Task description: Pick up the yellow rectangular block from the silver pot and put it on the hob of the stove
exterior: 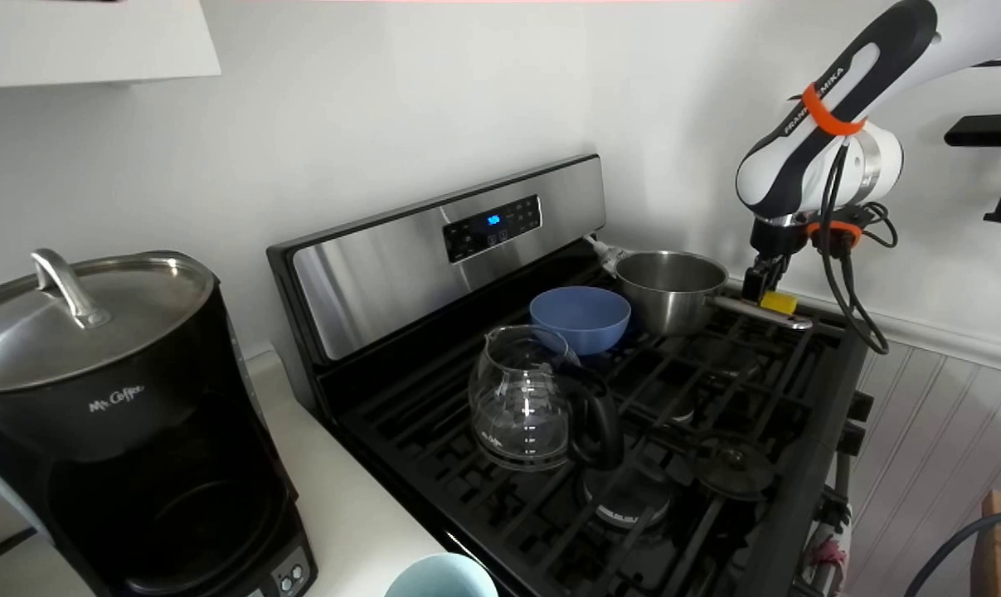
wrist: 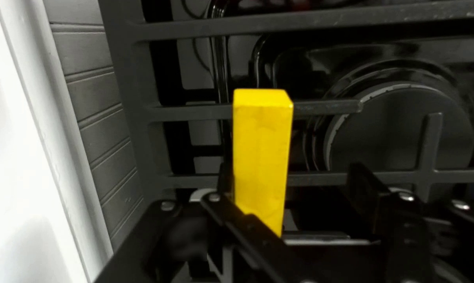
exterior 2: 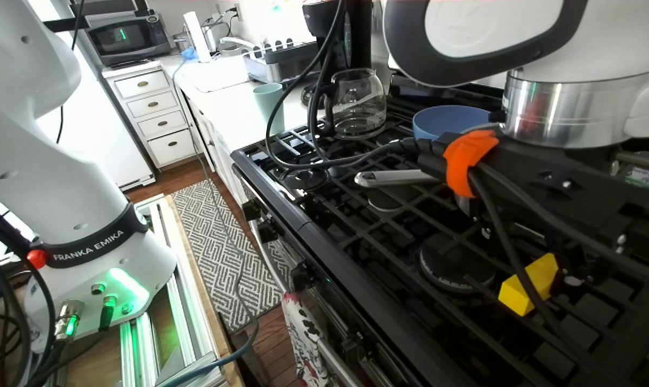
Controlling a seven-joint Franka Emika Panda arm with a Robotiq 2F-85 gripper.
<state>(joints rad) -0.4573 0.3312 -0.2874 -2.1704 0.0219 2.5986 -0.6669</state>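
Note:
The yellow block [wrist: 260,157] is outside the silver pot [exterior: 674,303], at the far right corner of the hob [exterior 2: 351,236]. It also shows in both exterior views [exterior: 778,303] [exterior 2: 539,277], over the grates; I cannot tell whether it touches them. My gripper [wrist: 291,173] is open in the wrist view. The block is between its fingers, close against the left finger, with a gap to the right finger. The pot's handle [exterior 2: 397,177] points toward the stove's front. The pot's body is mostly hidden behind the arm in the second exterior view. The stove's steel back panel [exterior: 367,290] stands behind.
A blue bowl [exterior: 580,323] is beside the pot. A glass carafe [exterior: 521,414] stands on the grates. A black coffee maker [exterior: 135,431] and a pale green cup [exterior 2: 269,105] are on the counter. A wall [wrist: 21,157] is close beside the gripper. Arm cables hang over the hob.

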